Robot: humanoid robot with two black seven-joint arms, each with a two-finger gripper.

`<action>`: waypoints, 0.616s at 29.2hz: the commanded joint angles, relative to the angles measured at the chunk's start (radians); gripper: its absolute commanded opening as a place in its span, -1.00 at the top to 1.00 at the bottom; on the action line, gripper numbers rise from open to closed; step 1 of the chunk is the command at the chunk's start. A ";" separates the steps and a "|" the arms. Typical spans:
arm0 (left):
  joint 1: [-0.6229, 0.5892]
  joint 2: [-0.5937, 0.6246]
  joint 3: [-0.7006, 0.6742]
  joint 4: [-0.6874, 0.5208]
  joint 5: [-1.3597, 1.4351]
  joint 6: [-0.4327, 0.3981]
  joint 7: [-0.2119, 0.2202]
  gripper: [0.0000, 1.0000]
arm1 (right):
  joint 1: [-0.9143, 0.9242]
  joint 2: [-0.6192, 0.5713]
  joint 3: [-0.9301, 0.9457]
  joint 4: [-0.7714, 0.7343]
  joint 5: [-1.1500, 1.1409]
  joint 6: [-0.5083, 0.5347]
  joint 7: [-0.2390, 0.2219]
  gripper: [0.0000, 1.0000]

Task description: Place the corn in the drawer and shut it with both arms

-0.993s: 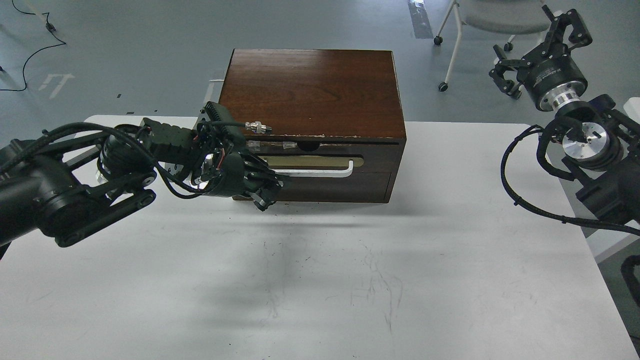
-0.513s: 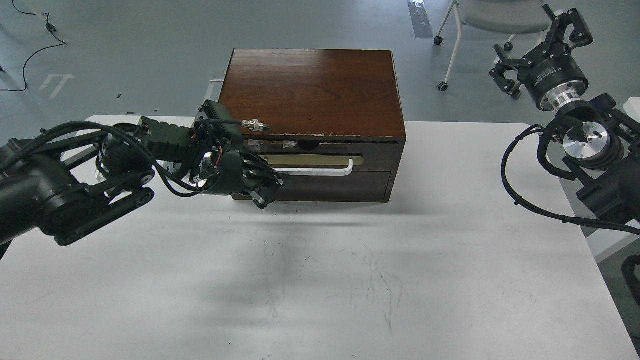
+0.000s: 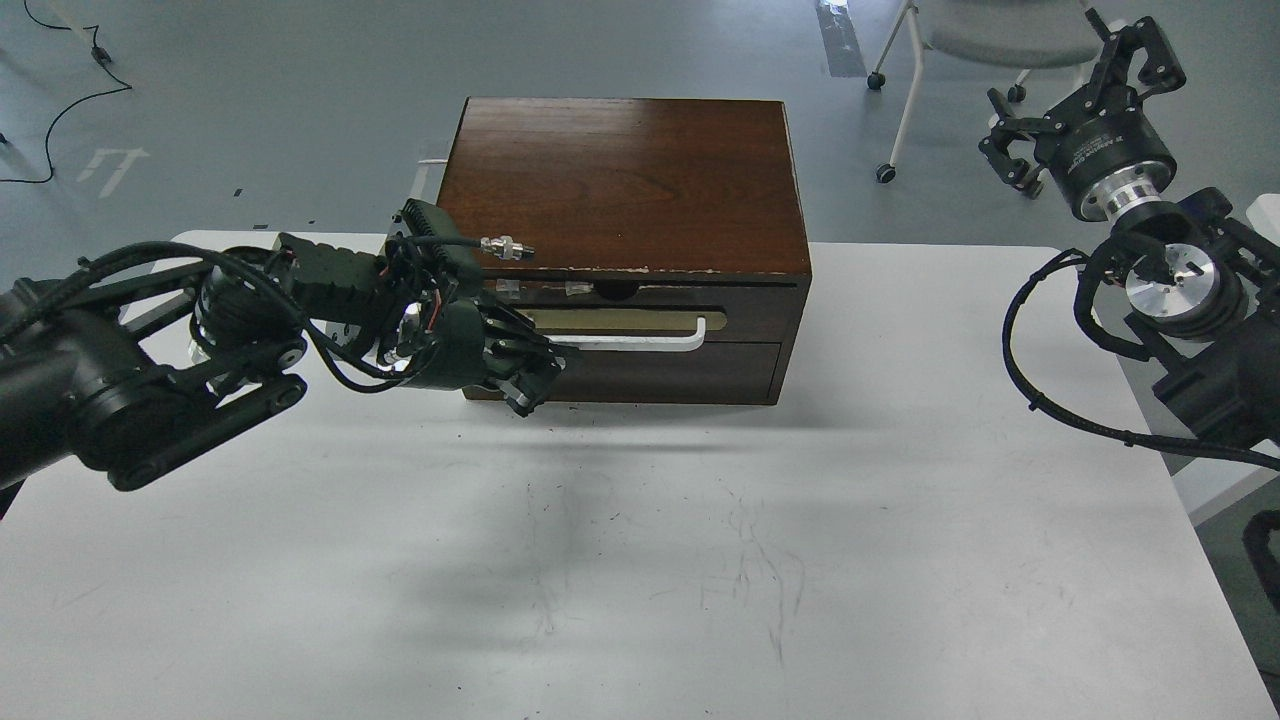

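Shifted slightly since a second ago: the left black two-finger gripper [image 3: 530, 385] is sitting a touch higher against the drawer front; everything else is lying as it was.

Item, shallow dark brown wood drawer [image 3: 745, 310], chipped top edge, beige plate, white bar handle [image 3: 640, 342]: standing pushed in, nearly flush with the brown wooden cabinet [image 3: 620, 180], a thin dark gap showing along its top.

Item, yellow toy corn: not showing anywhere in view; whether it is lying inside the drawer cannot be told.

Item, left black cabled arm [image 3: 150, 370]: reaching in low across the white table [image 3: 650, 560], its gripper pressing at the left end of the handle, covering the drawer's left part. Fingers are bunched and dark, and clenched.

Item, right black gripper [image 3: 1085, 95]: hovering high at the far right, well apart from the cabinet, fingers spread wide and holding nothing. Small white lettering on its black cylinder is too small to read.

Item, silver threaded connector [image 3: 505, 247] on the left wrist, overlapping the cabinet's top front corner.

Surroundings: grey floor with faint white markings [image 3: 112, 165], unreadable; a black cable [image 3: 60, 110] trailing at far left; a white-legged wheeled chair [image 3: 930, 60] behind; grey scuffs on the tabletop.
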 commanded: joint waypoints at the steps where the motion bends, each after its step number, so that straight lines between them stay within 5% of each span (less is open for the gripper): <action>1: -0.011 0.025 -0.041 -0.014 -0.208 -0.008 -0.002 1.00 | 0.002 0.001 0.002 0.000 0.000 0.016 0.002 -1.00; 2: -0.011 0.029 -0.071 -0.012 -0.311 -0.014 0.000 1.00 | 0.002 0.001 0.002 0.000 0.000 0.020 0.002 -1.00; 4: -0.011 0.048 -0.119 -0.004 -0.467 -0.015 0.000 0.30 | 0.002 0.000 0.003 0.000 0.000 0.023 0.003 -1.00; 5: -0.006 0.067 -0.160 -0.001 -0.577 -0.015 0.000 -0.46 | 0.002 0.002 0.011 0.000 0.000 0.023 0.008 -1.00; 6: 0.001 0.079 -0.196 0.000 -0.684 -0.015 0.000 -0.71 | 0.002 0.004 0.014 0.000 0.000 0.022 0.008 -1.00; 13: 0.002 0.162 -0.234 0.097 -1.203 -0.015 0.001 -0.92 | 0.022 0.005 0.040 -0.002 0.002 0.010 -0.001 -1.00; 18: 0.002 0.159 -0.248 0.368 -1.536 -0.015 0.009 -0.95 | 0.042 0.011 0.057 -0.005 0.003 0.017 0.006 -1.00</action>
